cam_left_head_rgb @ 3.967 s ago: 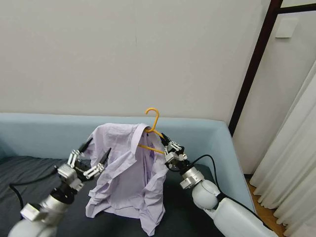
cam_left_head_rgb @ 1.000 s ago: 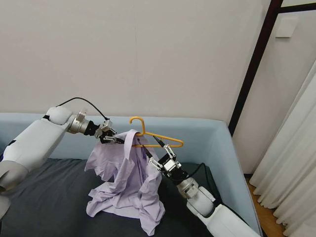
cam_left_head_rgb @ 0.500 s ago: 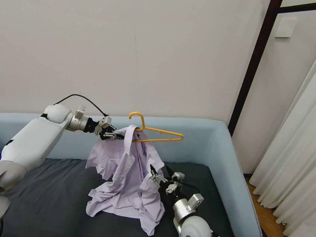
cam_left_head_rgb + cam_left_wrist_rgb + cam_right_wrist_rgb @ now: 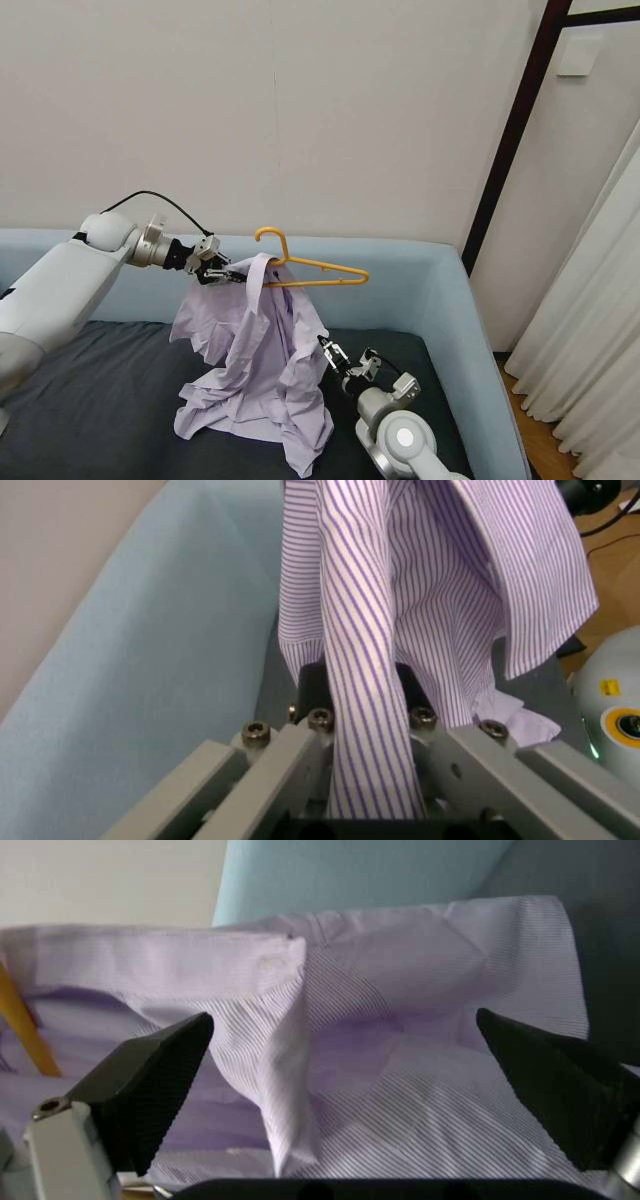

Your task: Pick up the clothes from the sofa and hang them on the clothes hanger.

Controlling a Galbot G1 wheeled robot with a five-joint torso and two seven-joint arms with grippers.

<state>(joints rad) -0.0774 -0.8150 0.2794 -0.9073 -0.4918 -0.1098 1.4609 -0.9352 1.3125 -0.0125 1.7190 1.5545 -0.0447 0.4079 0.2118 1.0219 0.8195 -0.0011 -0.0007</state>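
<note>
The job stands midway through dressing the hanger. The left gripper is raised above the sofa, in front of its backrest, and is clamped on a fold of the lilac striped shirt near the collar; its wrist view shows the striped cloth pinched between the pads. The shirt hangs from that hold, its lower part heaped on the dark seat cushion. The orange hanger sits at the top of the shirt: one arm is tucked under the fabric beside the collar, the other juts out bare toward the robot's right. I cannot tell what bears the hanger's weight. The right gripper is low, just beside the shirt's hanging side, jaws wide apart and holding nothing. By my reading, the next move calls for the right gripper to take the loose shoulder and draw it over the bare arm while the left keeps its grip steady.
</note>
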